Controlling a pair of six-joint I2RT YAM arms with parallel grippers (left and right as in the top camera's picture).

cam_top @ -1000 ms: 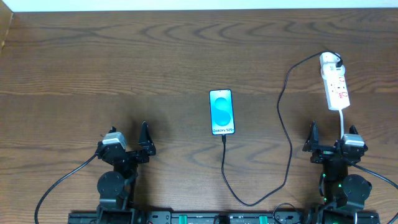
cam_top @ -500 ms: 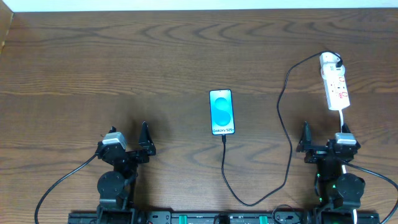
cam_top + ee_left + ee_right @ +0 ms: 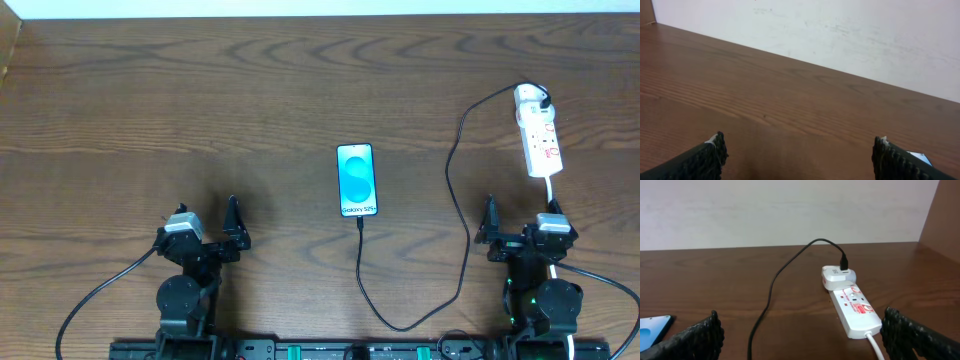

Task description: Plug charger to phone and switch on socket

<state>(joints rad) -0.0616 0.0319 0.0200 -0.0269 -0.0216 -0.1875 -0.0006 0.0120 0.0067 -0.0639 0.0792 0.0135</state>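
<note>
The phone (image 3: 357, 180) lies flat at the table's middle, its blue screen lit; a corner of the phone (image 3: 652, 328) also shows in the right wrist view. The charger's black cable (image 3: 458, 200) meets the phone's near edge, loops toward me, then climbs to a white plug (image 3: 837, 276) in the far end of the socket (image 3: 541, 141). In the right wrist view the socket (image 3: 854, 308) lies ahead on the right. My right gripper (image 3: 519, 214) is open just short of it. My left gripper (image 3: 206, 210) is open over bare wood, left of the phone.
The socket's white cord (image 3: 552, 198) runs toward me under my right gripper. A pale wall (image 3: 840, 30) closes the table's far edge. A wooden side panel (image 3: 945, 225) stands at the far right.
My right gripper has shifted a little to the left, still open. The left arm, phone and cable have not moved.
</note>
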